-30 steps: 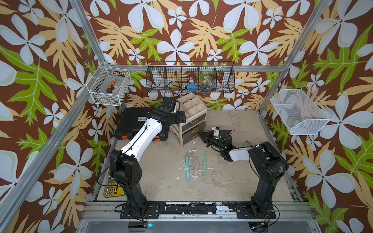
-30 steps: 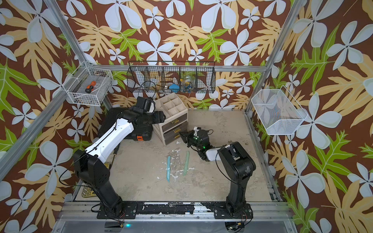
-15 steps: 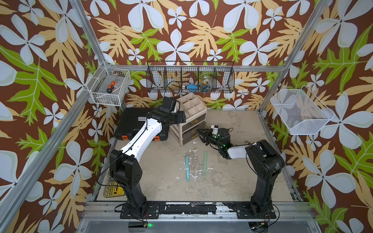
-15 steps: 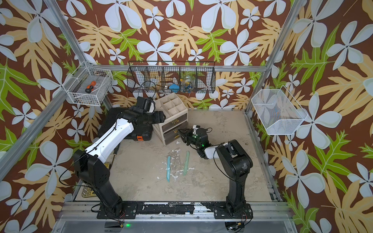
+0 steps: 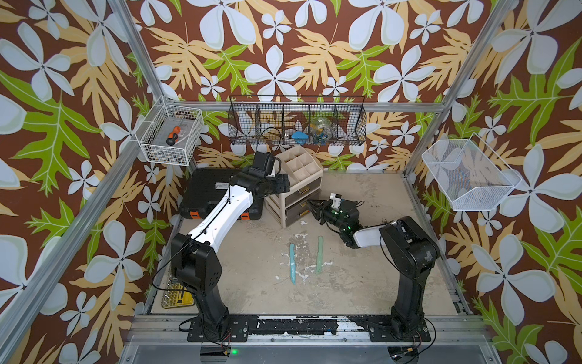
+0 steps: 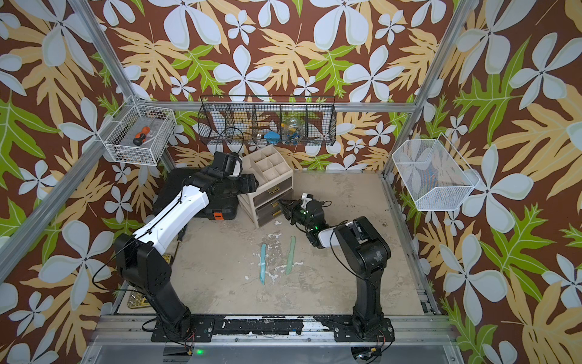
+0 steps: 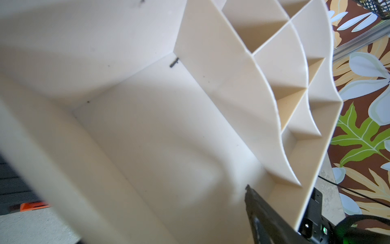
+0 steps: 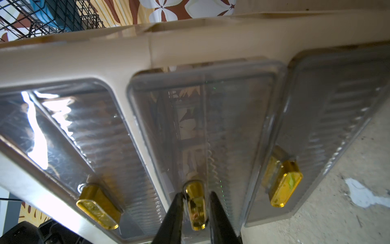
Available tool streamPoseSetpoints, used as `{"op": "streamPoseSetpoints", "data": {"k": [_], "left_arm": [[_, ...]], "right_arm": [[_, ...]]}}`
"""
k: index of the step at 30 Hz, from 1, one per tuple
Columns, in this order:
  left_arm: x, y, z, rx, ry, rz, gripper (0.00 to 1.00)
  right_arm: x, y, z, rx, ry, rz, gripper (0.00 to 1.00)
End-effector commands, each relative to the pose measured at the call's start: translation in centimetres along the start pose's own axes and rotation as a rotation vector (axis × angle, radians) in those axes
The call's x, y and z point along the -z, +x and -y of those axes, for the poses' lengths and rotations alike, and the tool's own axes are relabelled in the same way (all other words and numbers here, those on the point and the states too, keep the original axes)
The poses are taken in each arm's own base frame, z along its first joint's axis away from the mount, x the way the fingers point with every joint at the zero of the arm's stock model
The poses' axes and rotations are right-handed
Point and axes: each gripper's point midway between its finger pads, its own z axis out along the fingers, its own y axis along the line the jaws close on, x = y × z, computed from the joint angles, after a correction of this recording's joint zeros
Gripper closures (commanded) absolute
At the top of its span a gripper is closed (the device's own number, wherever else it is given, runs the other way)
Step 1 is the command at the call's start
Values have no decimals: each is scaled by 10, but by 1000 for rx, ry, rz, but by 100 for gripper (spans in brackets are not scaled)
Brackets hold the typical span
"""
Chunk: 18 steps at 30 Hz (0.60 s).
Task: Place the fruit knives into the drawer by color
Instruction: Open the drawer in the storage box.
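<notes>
Knives of two colours lie flat on the table (image 5: 362,283): the blue knife (image 5: 293,263) to the left and the green knife (image 5: 319,254) to the right. They lie side by side but apart, each running from near to far. Both top views place them between the two arm bases, nearer than the drawer unit (image 5: 293,201), and no arm touches them.

The cream drawer unit stands at the far middle of the table. It has open compartments on top and three smoky clear drawers stacked in its front.

The right gripper (image 5: 310,205) reaches in low from the right to that front. In the right wrist view its two black fingers (image 8: 173,221) are drawn in narrowly on either side of the gold handle (image 8: 196,211) of the middle drawer (image 8: 232,126), and they appear to pinch it. This drawer's front stands slightly proud of the other two.

The left gripper (image 5: 280,188) is at the left edge of the unit's top. The left wrist view shows one dark finger (image 7: 259,211) inside a top compartment. The gripper stands wide open and holds nothing.

A black case (image 5: 208,195) lies to the far left, partly under the left arm.
</notes>
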Motion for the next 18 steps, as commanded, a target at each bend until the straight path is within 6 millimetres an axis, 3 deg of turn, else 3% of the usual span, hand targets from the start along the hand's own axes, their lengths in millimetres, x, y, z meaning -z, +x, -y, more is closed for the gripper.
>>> {"op": "streamPoseSetpoints", "data": {"k": [1,10,18], "left_arm": [[-1,6,-1,-7,5,-25,19],[-1,5,0,-5,7,-24,19],[-2,4,-1,-2,6,-23,19]], "right_arm": [[-2,-3,-11,12,-43,14,80],[0,-3,-5,4,-43,16,87],[15,1,-1,-7,-32,7,88]]}}
